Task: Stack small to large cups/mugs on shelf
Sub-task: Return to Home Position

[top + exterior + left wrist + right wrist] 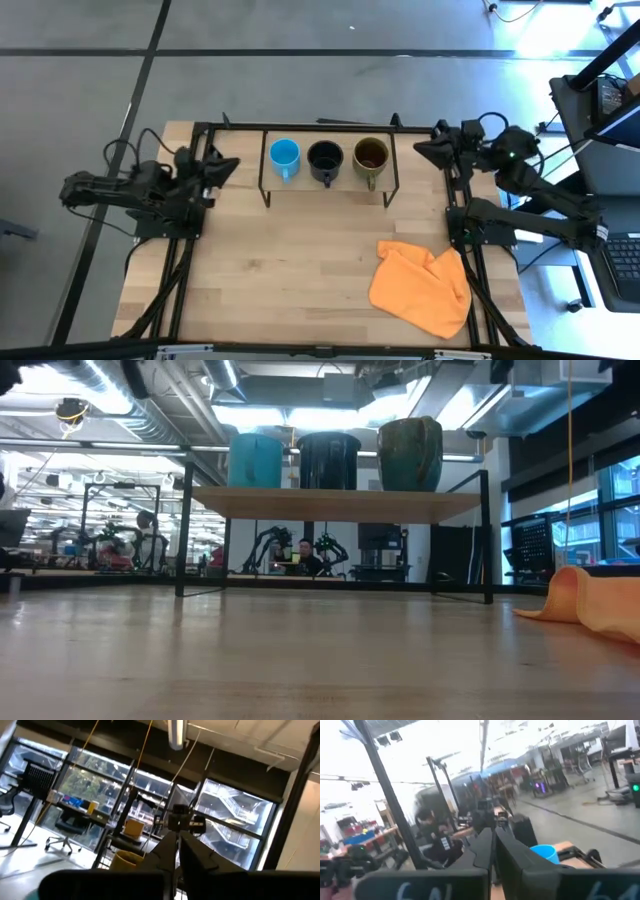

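Three mugs stand upright in a row on the shelf (330, 186), a light-wood board on black legs at the table's far middle. From left to right they are the small light blue mug (284, 155), the black mug (325, 158) and the olive-brown mug (371, 154). The low view shows them on the shelf board (335, 503): blue mug (255, 460), black mug (328, 460), olive-brown mug (410, 455). My left gripper (232, 163) is shut, left of the shelf. My right gripper (420, 151) is shut, right of it. The right wrist view shows the blue mug (545, 853).
A crumpled orange cloth (424, 287) lies on the table's near right part, also seen as the orange cloth (590, 600) in the low view. Bare wood lies in front of the shelf. A black frame (300, 126) runs along the table's far edge. A person (305, 556) sits far behind.
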### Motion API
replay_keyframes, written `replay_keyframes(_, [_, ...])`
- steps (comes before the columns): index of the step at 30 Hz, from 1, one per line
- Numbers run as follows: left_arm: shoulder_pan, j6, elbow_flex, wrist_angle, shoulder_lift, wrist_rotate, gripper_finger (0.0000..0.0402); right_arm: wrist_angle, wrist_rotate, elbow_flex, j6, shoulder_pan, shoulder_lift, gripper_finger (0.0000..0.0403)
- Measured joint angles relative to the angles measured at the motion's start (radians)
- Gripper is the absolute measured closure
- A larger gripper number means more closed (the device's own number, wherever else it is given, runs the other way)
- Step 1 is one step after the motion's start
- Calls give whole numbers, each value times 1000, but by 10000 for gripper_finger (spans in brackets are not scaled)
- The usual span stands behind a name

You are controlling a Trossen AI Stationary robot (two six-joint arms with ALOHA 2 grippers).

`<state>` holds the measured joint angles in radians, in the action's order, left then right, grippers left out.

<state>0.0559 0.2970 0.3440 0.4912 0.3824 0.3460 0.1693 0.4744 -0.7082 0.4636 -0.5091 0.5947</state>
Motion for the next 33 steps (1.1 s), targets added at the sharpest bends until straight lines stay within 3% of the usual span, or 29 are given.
replay_keyframes(11, [0,-11,-27,-480,-373,-23,386,111,-133,207,86,-4,-134,379])
replay_keyframes(19, [0,47,-28,-690,-380,31,386,133,-167,306,135,-5,-230,379])
replay_keyframes(27, [0,54,-27,-732,-380,74,386,186,-169,396,167,-5,-334,379])
replay_keyframes(33, [0,120,-27,-861,-380,98,386,251,-175,489,203,-6,-415,379])
